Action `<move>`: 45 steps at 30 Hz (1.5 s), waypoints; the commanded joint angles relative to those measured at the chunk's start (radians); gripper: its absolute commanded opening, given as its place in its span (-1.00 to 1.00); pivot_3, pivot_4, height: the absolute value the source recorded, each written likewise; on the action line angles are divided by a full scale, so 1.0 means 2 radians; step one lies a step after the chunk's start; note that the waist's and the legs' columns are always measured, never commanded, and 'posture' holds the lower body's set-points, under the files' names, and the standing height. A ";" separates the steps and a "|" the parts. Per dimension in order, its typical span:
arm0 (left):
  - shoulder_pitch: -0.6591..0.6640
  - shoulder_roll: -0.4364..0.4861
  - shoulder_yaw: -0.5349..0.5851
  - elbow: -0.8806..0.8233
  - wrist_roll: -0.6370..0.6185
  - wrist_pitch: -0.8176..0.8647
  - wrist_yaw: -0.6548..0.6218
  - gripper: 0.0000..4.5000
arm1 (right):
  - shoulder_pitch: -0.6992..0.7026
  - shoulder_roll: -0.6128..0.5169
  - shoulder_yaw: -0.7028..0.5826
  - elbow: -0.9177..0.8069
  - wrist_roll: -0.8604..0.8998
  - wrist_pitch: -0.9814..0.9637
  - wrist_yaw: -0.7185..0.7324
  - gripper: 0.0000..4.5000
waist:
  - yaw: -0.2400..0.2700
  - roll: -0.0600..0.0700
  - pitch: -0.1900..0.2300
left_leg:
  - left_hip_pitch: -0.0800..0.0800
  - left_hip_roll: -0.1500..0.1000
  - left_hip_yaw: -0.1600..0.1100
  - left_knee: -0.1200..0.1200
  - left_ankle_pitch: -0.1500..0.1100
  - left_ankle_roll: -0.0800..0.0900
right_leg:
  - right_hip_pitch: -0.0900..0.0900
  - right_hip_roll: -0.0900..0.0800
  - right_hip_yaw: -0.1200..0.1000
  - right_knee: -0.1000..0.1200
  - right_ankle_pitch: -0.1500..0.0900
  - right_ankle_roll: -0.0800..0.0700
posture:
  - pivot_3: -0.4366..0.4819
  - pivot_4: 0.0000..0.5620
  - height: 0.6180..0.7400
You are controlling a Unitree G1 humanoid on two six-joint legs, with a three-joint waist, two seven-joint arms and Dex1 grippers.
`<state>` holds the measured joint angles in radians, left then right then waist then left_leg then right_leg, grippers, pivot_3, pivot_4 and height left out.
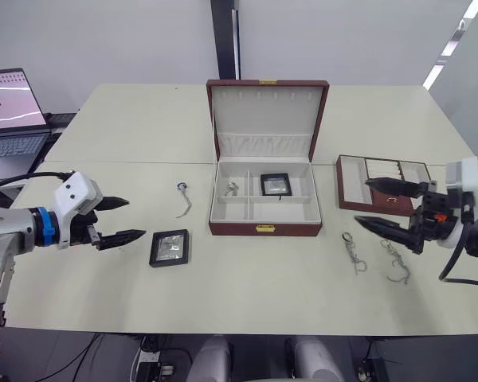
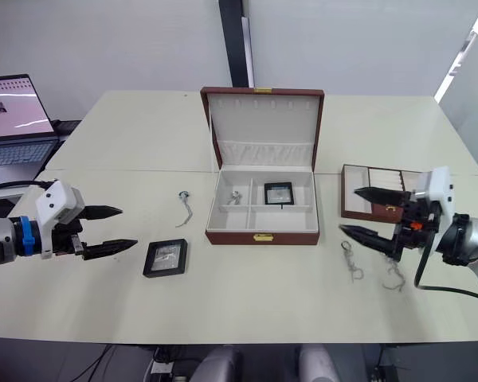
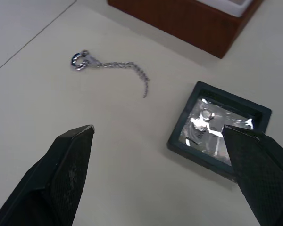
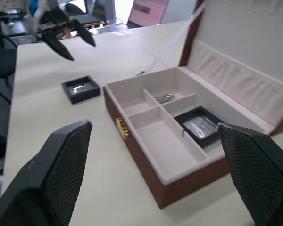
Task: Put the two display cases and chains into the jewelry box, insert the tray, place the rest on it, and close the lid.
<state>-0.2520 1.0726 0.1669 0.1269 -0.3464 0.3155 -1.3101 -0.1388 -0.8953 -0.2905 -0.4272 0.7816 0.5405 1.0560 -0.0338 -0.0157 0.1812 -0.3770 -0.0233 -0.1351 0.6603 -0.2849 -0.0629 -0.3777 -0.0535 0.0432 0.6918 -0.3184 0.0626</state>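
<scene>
A brown jewelry box [image 1: 264, 228] is seen standing open at the middle of a pale table [image 1: 247, 294], its lid [image 1: 267, 119] raised upright behind it. Its cream interior is divided into compartments: 1 black display case [image 1: 276, 185] is lodged in the rear right compartment, and a small chain [image 1: 233, 189] is seen in the rear left one. The 2 front compartments are bare.

A 2nd display case [image 1: 170, 247] is left flat on the table to the left of the box, near its front corner. Another chain [image 1: 183, 199] is laid on the table between that case and the box, further back. To the right of the box, 2 more chains [image 1: 353, 253] [image 1: 397, 263] are spread on the table side by side. Behind them, the brown tray [image 1: 382, 183] with cream compartments is set on the table, close beside the box.

The left gripper [image 1: 123, 220] is held above the table just left of the loose display case, its 2 fingers spread wide and holding nothing. The right gripper [image 1: 374, 204] is poised over the tray's front edge and the 2 chains, its fingers likewise parted wide and empty.

A laptop [image 1: 12, 119] is seen lit at the far left, beyond the table.
</scene>
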 commanded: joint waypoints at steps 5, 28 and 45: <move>-0.016 0.019 -0.044 -0.035 0.012 -0.024 -0.058 0.99 | -0.003 0.002 0.028 -0.083 0.019 0.006 -0.008 1.00 | 0.000 0.000 0.000 | -0.001 0.000 0.000 0.000 0.000 0.000 | 0.000 0.000 0.000 0.000 0.000 0.000 | -0.05 -0.47 1.00; 0.031 -0.005 -0.099 -0.052 0.072 -0.087 -0.041 0.99 | 0.023 0.023 0.048 -0.088 -0.022 -0.014 -0.028 1.00 | 0.000 0.000 0.000 | -0.001 0.000 0.000 0.000 0.000 0.000 | -0.001 0.000 0.000 0.000 0.000 0.000 | -0.05 -0.47 1.00; 0.029 -0.018 -0.102 -0.036 0.086 -0.096 -0.030 -0.55 | 0.027 0.021 0.044 -0.088 -0.020 -0.012 -0.030 1.00 | 0.000 0.000 0.000 | -0.001 0.000 0.000 0.000 0.000 0.000 | -0.001 0.000 0.000 0.000 0.000 0.000 | -0.05 -0.47 1.00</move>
<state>-0.1908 1.0349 -0.0371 0.0570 -0.1760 0.1308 -1.3703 -0.0862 -0.8511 -0.1745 -0.5843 0.7280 0.5259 0.9999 -0.0337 -0.0160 0.1814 -0.3784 -0.0235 -0.1354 0.6608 -0.2850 -0.0628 -0.3791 -0.0525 0.0428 0.6921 -0.3184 0.0627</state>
